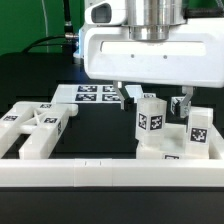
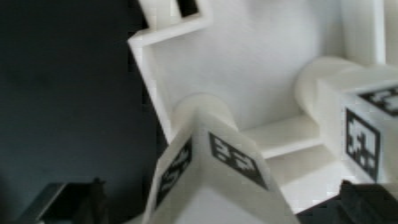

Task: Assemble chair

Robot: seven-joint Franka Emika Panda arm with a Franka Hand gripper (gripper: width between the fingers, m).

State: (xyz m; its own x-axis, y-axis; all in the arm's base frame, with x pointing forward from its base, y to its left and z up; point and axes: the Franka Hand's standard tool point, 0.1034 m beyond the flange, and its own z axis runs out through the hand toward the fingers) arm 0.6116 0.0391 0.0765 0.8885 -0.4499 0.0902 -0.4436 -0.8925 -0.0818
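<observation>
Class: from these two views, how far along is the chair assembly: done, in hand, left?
Done: two tagged posts stand joined to the white seat; the flat tagged part lies loose at the exterior view's left. In hand: nothing gripped; the open hand hangs over the upright tagged post. Left: grasping it and joining the flat tagged part.

A robotics lab: marker board [image 1: 96, 93] fixed on a black table [image 1: 100, 128].

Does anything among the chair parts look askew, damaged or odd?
No damage shows. On the exterior view's right, a tagged post and a tagged block beside it stand upright, unlike the flat frame part on the left. The open gripper hangs above them.
</observation>
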